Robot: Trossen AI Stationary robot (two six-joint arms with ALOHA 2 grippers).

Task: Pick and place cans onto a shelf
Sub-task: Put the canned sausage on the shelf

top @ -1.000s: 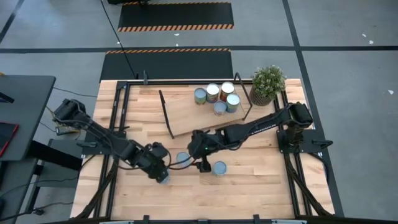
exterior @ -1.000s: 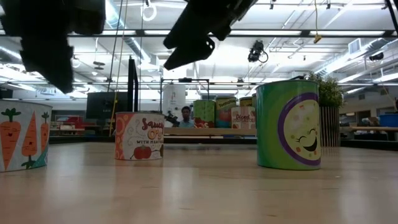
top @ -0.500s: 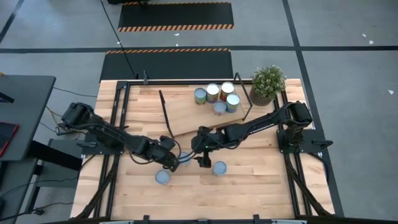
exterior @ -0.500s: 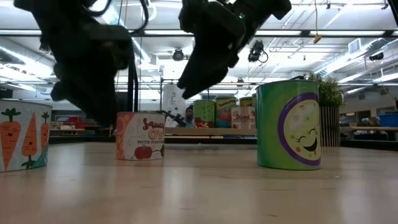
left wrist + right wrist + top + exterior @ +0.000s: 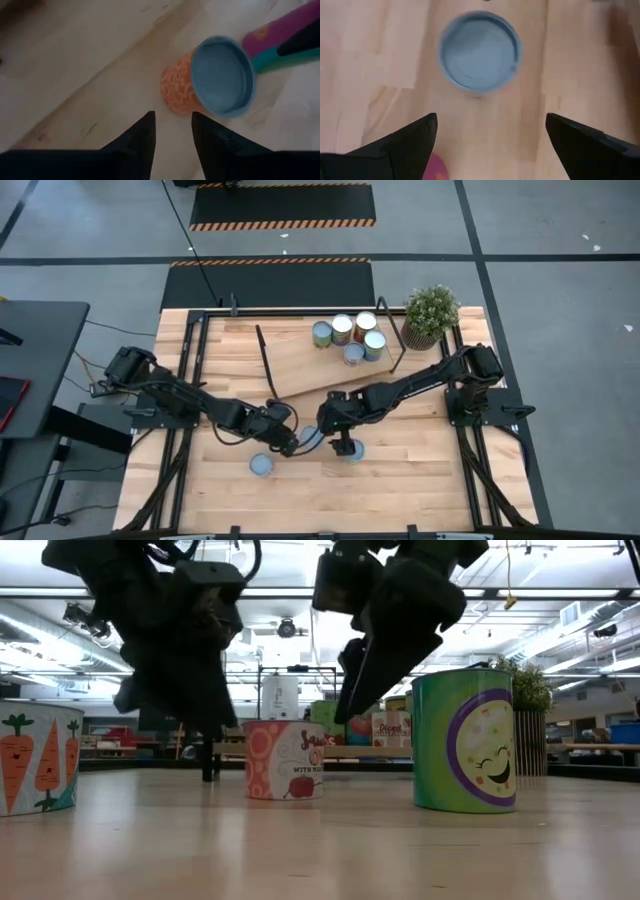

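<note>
Light-wood planks make up the tabletop (image 5: 420, 470), which stands on a grey floor with striped black mats beyond it. Toward the far edge lies the flat light-wood shelf board with thin black frame ends (image 5: 300, 365), carrying five small tins in a cluster (image 5: 350, 338) at its right end, just beside a potted green plant (image 5: 431, 313).

Three more tins stand on the bare table nearer the front. In the low view a white tin printed with orange carrots (image 5: 38, 757) stands at the left, an orange-and-white sauce tin with a tomato picture (image 5: 285, 760) in the middle, and a green tin with a purple ring and a smiling face (image 5: 464, 740) at the right.

Both dark arms reach toward the middle of the table. The left gripper (image 5: 287, 442) hangs low just beside the orange-sided tin with the blue-grey top (image 5: 209, 80); its two dark fingers (image 5: 141, 136) stand only a narrow gap apart and grip nothing, the tin lying just ahead of their tips. The right gripper (image 5: 340, 444) hovers near the same tin with the pale blue-grey round top (image 5: 480, 51), its fingers (image 5: 407, 137) spread wide, wider than the tin, and holding nothing. The two grippers are near each other, with the sauce tin between them in the low view.
</note>
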